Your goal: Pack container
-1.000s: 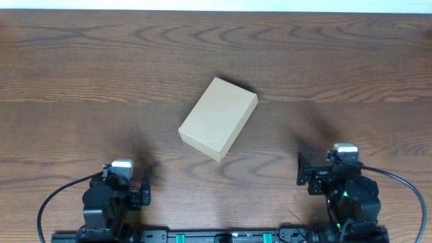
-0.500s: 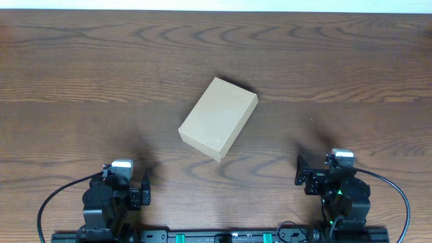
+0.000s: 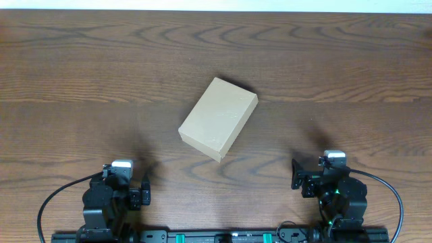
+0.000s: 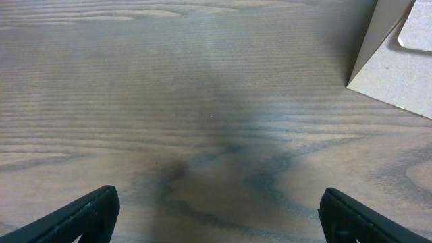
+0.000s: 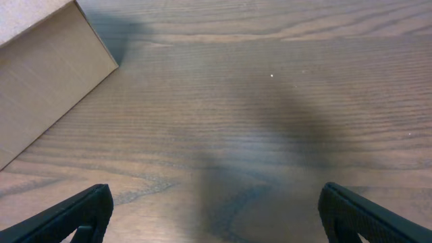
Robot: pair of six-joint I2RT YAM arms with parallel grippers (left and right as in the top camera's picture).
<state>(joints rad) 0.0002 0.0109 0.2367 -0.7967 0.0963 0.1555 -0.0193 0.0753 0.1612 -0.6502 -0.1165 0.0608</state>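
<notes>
The container (image 3: 219, 118) is a plain tan cardboard box lying closed and turned at an angle in the middle of the wooden table. Its corner shows at the top right of the left wrist view (image 4: 398, 54) and at the top left of the right wrist view (image 5: 47, 74). My left gripper (image 4: 216, 216) is open and empty near the front edge, left of the box. My right gripper (image 5: 216, 212) is open and empty near the front edge, right of the box. Both are well short of the box.
The dark wooden table (image 3: 81, 67) stretches around the box on all sides. The arm bases and black cables (image 3: 50, 202) sit along the front edge.
The right arm has lowered toward the table. The left arm and the box have not moved.
</notes>
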